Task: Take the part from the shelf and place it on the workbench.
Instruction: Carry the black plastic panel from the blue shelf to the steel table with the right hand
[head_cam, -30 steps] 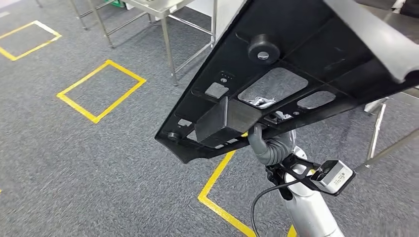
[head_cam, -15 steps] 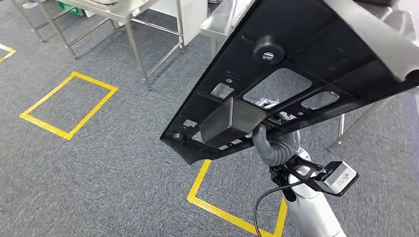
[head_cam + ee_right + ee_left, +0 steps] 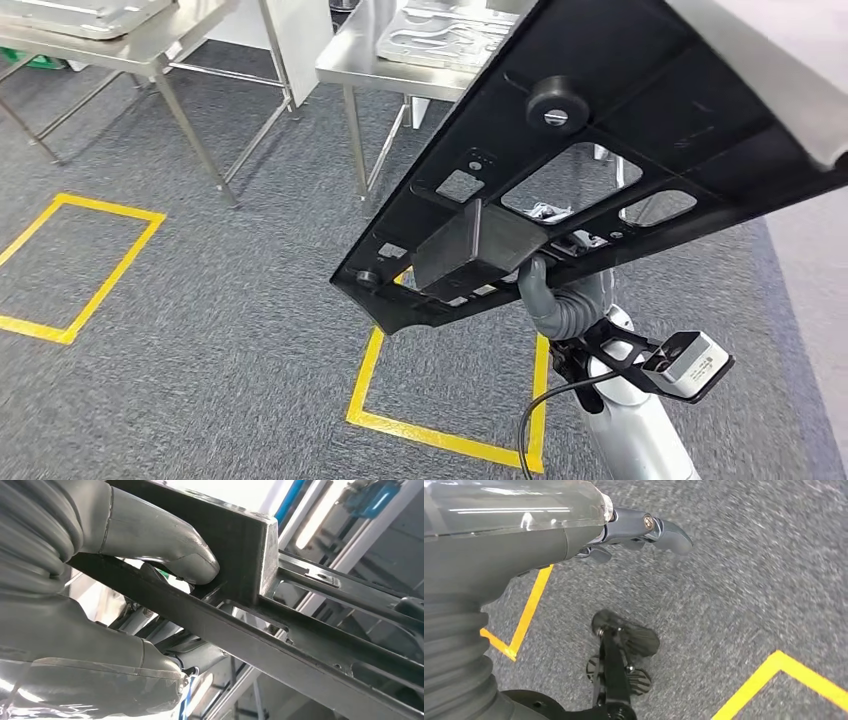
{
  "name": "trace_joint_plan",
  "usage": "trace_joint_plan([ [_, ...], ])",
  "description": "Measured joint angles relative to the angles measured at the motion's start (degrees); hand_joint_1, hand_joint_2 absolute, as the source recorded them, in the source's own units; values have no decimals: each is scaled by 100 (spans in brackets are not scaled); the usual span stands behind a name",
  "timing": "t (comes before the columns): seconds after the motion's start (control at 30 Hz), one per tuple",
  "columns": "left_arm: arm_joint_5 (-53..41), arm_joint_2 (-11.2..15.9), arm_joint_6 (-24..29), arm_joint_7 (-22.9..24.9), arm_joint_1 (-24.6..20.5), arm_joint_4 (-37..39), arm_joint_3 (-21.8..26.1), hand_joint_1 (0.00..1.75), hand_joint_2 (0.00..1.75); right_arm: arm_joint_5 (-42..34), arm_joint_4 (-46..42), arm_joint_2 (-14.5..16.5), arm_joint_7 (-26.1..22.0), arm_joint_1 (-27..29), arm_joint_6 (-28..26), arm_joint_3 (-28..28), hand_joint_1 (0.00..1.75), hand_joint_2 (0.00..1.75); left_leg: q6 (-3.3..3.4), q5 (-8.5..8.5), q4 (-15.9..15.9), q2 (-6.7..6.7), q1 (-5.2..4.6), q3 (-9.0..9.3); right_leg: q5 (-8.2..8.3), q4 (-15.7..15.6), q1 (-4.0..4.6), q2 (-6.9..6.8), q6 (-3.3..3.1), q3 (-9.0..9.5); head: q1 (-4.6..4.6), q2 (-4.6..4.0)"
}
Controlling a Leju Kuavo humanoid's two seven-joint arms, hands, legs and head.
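A large flat black part (image 3: 640,110) with cut-outs, a round knob and a boxy block on its underside is held up high and tilted in the head view. My right hand (image 3: 556,296) grips it from below at its lower edge, beside the block. In the right wrist view the grey thumb (image 3: 150,535) presses on one face of the part (image 3: 310,645) next to the block, with the fingers (image 3: 90,655) on the other face. My left hand (image 3: 644,527) hangs over the grey carpet, fingers stretched out and holding nothing.
A steel workbench (image 3: 365,62) with flat metal plates on it stands ahead, and a second steel table (image 3: 130,45) is at the far left. Yellow tape squares (image 3: 450,437) (image 3: 105,270) mark the grey carpet.
The whole picture has shifted: the camera has turned, and the steel tables now stand closer and more central. The part stays in my right hand's grip as before.
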Motion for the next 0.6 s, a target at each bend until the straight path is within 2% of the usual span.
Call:
trace_joint_plan([
  [0.03,-4,3,-5,0,-6,0,0,0,175,1,-1,-1,-1,7,1,-5,175,175,27,-17,-56,-9,-11,27,9,-3,-13,62,44,-17,1,0],
  [0.07,-9,-2,-13,0,-16,0,0,0,175,1,-8,-2,-1,15,3,-15,175,175,48,-6,-81,47,-12,42,24,-17,-22,124,91,-30,1,0],
  [0.1,-14,-13,-23,-2,-31,0,-1,0,175,2,-20,-3,-1,25,6,-28,175,175,77,16,-119,111,-7,60,21,-14,-24,112,125,-37,1,0],
  [0.13,-17,-20,-32,-5,-42,0,-1,0,175,4,-37,-4,-1,26,8,-43,175,175,113,42,-164,177,5,81,-29,48,-14,9,154,-69,2,0],
  [0.17,-19,-27,-40,-9,-47,1,-1,0,175,8,-52,-5,-1,21,10,-53,175,175,142,66,-208,249,18,100,-141,215,-2,-151,180,-150,2,0],
  [0.23,-21,-27,-58,-21,-32,1,-1,0,175,15,-64,-6,-1,18,9,-62,175,175,176,73,-237,392,10,114,-499,882,-14,-491,227,-480,3,0],
  [0.27,-22,-27,-70,-27,-23,1,-1,0,175,17,-64,-7,-1,25,9,-62,175,175,178,66,-234,469,4,114,-645,1253,-29,-563,253,-669,2,0],
  [0.3,-22,-27,-80,-33,-19,1,-2,0,175,18,-63,-9,-1,33,8,-62,175,175,176,55,-229,543,1,114,-705,1498,-44,-595,274,-796,2,0],
  [0.33,-23,-27,-88,-37,-20,1,-2,0,175,19,-63,-13,-1,36,7,-62,175,175,172,41,-221,617,-1,117,-657,1535,-56,-618,289,-816,2,0],
  [0.37,-23,-28,-95,-42,-24,1,-2,0,175,19,-63,-16,-1,35,7,-62,175,175,161,23,-210,687,0,126,-509,1331,-63,-652,295,-710,2,0],
  [0.4,-23,-30,-101,-44,-28,1,-2,0,175,19,-63,-19,-1,31,7,-62,175,175,146,0,-195,750,-1,140,-315,954,-62,-725,289,-506,2,0],
  [0.47,-23,-33,-110,-47,-36,1,-2,0,175,20,-63,-19,-1,16,8,-61,175,175,92,-59,-154,857,-28,166,-56,226,-25,-940,227,-120,2,0],
  [0.5,-22,-34,-112,-46,-39,1,-2,0,175,21,-63,-20,-1,9,6,-61,175,175,61,-85,-138,901,-43,177,-15,47,-5,-997,187,-29,2,0],
  [0.53,-20,-34,-113,-44,-44,1,-2,0,175,23,-63,-21,-2,4,3,-61,175,175,26,-103,-131,944,-57,186,-22,-3,15,-999,146,-11,2,0],
  [0.6,-19,-37,-125,-36,-61,1,-2,0,175,30,-64,-23,-2,-2,-1,-61,175,175,-39,-135,-130,995,-49,208,-9,-13,5,-889,79,-16,2,0],
])
